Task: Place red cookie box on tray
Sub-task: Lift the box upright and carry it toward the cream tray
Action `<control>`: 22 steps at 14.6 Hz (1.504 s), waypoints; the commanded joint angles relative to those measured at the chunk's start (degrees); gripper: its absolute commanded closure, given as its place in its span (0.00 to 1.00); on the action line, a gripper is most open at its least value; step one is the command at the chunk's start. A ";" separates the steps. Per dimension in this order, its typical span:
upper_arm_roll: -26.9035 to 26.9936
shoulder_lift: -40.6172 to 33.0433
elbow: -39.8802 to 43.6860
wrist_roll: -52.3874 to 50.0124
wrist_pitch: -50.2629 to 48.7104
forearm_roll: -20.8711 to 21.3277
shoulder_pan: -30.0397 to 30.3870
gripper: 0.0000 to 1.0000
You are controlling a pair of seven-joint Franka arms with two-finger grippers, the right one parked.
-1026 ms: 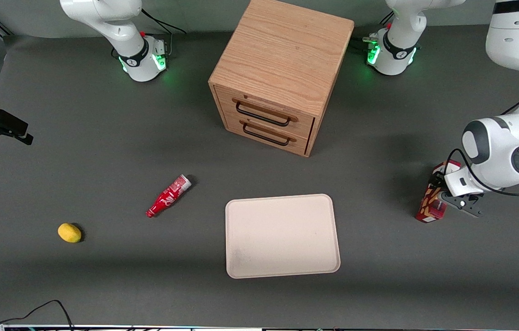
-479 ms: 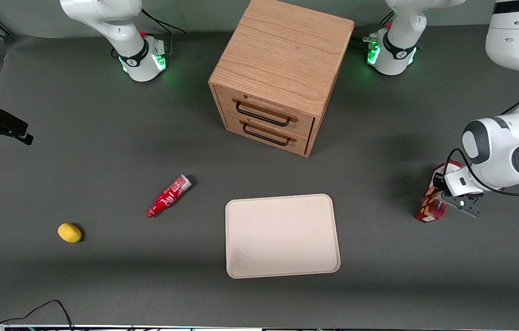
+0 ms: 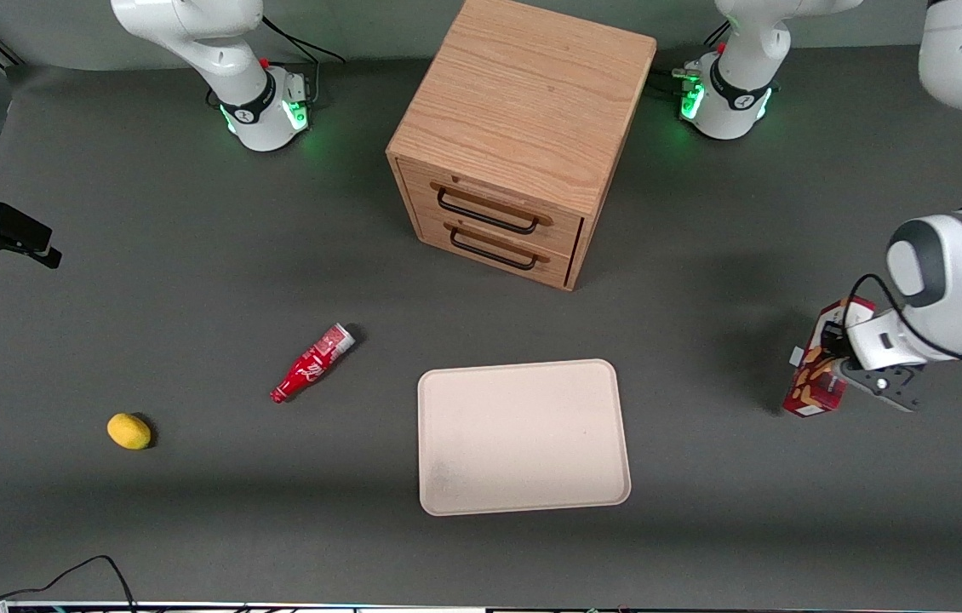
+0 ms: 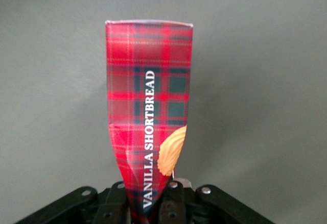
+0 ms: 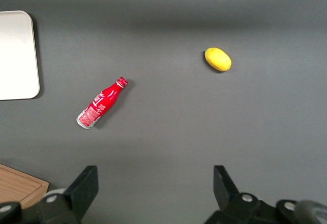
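A slim red tartan cookie box (image 4: 149, 106), printed with the words "Vanilla Shortbread" and a tan cookie picture, is pinched at one end between the fingers of the left arm's gripper (image 4: 153, 203), whose jaws are closed tight on the carton so that its cardboard narrows where they squeeze it. In the wrist view the box reaches straight out from the gripper over plain grey table, ending in a flat edge. In the front view the same cookie box (image 3: 817, 383) hangs below the gripper (image 3: 847, 366) at the working arm's end of the table, tilted, with a shadow on the surface beside it; whether its lower end touches the table cannot be told. The pale beige tray (image 3: 523, 436), flat with rounded corners and a low rim, lies well apart from the gripper, toward the middle of the table and a little nearer the front camera, with nothing on it. Farther from the front camera than the gripper, near the table's middle, stands a wooden cabinet (image 3: 523, 128) with two drawers, each with a dark handle. Farther still from the gripper, toward the parked arm's end, a red bottle (image 3: 312, 363) with a red cap lies on its side, and a yellow lemon (image 3: 129, 431) sits past it, farthest from the gripper of all.
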 commanded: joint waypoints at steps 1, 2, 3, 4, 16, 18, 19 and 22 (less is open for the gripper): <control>-0.11 -4.38 9.92 -4.44 -15.78 -0.49 0.08 1.00; -0.20 -4.73 14.49 -7.07 -22.37 -0.31 -0.01 1.00; -0.20 -4.74 19.06 -9.09 -27.49 -0.31 -0.01 1.00; -0.37 -4.74 23.20 -11.38 -32.06 -0.40 -0.09 1.00; -26.80 0.78 31.95 -59.71 -28.71 0.47 -0.88 1.00; -29.89 4.56 30.63 -65.16 -22.30 4.68 -1.85 1.00; -30.95 6.49 30.01 -66.93 -19.05 6.18 -2.20 1.00; -31.66 12.47 29.13 -71.41 -9.29 11.01 -3.87 1.00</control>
